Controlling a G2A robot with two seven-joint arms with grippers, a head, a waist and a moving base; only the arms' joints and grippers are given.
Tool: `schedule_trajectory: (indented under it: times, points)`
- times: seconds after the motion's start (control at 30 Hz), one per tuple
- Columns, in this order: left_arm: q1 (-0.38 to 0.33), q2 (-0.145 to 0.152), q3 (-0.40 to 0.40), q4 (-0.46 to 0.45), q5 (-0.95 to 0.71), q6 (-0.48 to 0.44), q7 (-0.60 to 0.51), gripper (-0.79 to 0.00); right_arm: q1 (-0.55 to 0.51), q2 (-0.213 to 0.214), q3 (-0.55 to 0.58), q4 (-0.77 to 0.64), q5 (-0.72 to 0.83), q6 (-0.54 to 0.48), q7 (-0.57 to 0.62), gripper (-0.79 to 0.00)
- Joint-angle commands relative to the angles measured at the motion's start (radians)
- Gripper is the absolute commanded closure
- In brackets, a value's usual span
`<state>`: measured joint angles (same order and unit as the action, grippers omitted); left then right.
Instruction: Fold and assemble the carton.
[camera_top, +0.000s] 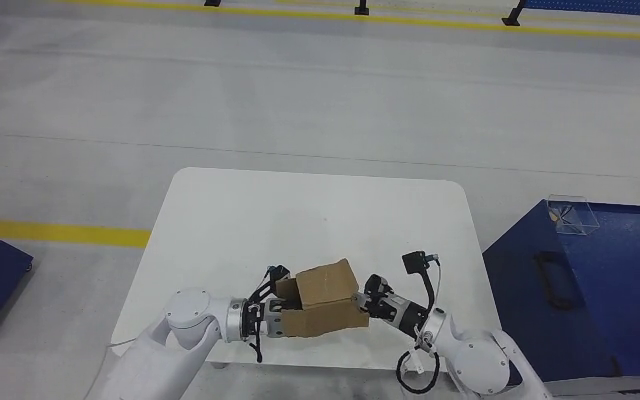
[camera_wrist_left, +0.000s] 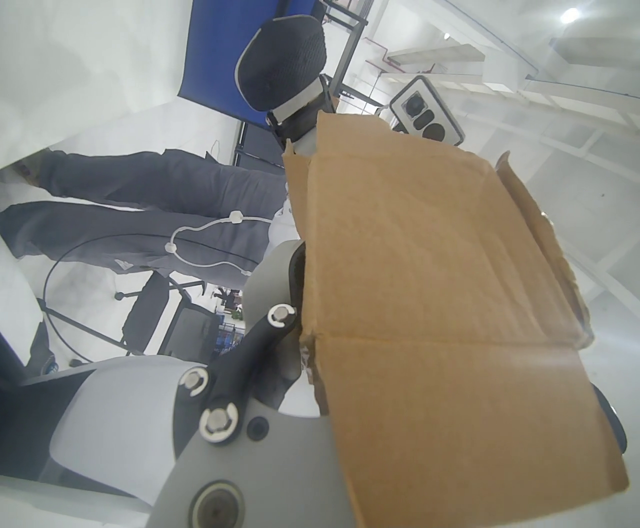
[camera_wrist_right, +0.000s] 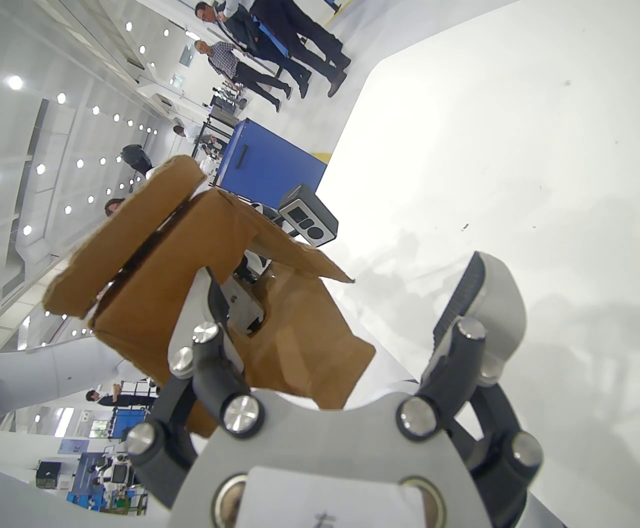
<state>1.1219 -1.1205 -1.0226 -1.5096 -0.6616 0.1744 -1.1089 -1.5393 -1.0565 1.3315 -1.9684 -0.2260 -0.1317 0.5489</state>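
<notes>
Surface is white with rounded corners. Your carton is at its near edge, roughly mid-width, caught between the two arms. It is held up well above the surface.

Carton look: plain brown corrugated board, partly formed, not closed. From the top view you get one panel tilted up over a lower box body. The left wrist view shows you a broad flat panel with a sharp crease across it and a narrow flap with a ragged edge folded along one side. The right wrist view shows two flaps lying nearly flat on each other with a slit between them, plus another flap angled down toward the surface.

Left tool is at the carton's left end, right up against it. It's clamped on the carton's wall.

Right tool is at the carton's right end, jaws apart: one lies against the carton's wall, the other is free over bare surface.
</notes>
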Motion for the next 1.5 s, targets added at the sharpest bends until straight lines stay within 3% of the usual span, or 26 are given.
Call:
schedule_trajectory:
  times: [0.0,0.13,0.3,0.57,0.77,1.03,1.27,1.47]
  points:
    - [0.011,0.001,-0.014,-0.003,-0.003,-0.027,0.020,0.000,-0.014,0.002,0.034,-0.006,0.026,-0.005,-0.011,-0.785]
    - [0.021,0.004,-0.030,-0.007,0.002,-0.034,0.051,0.000,-0.059,0.009,0.098,-0.022,0.083,-0.037,0.021,-0.785]
    - [0.028,0.003,-0.046,0.001,-0.028,-0.042,0.091,0.000,-0.101,0.015,0.111,-0.028,0.031,-0.056,0.055,-0.785]
    - [0.021,-0.003,-0.014,-0.019,0.018,-0.054,0.109,0.000,-0.019,0.001,0.006,0.023,-0.046,0.026,0.002,-0.785]
    - [0.014,-0.008,0.004,-0.013,0.029,-0.043,0.128,0.000,0.015,-0.007,-0.053,0.039,-0.060,0.024,0.009,-0.785]
    - [0.009,-0.011,0.002,-0.004,0.024,-0.040,0.144,0.000,0.010,-0.008,-0.011,0.025,-0.090,0.069,-0.077,-0.785]
    - [0.025,-0.010,0.001,-0.015,0.039,-0.052,0.147,0.000,0.018,-0.017,-0.022,0.015,-0.328,0.225,-0.292,-0.785]
    - [0.037,-0.009,0.005,-0.031,0.063,-0.064,0.145,0.000,0.073,-0.034,-0.134,0.045,-0.491,0.291,-0.326,-0.785]
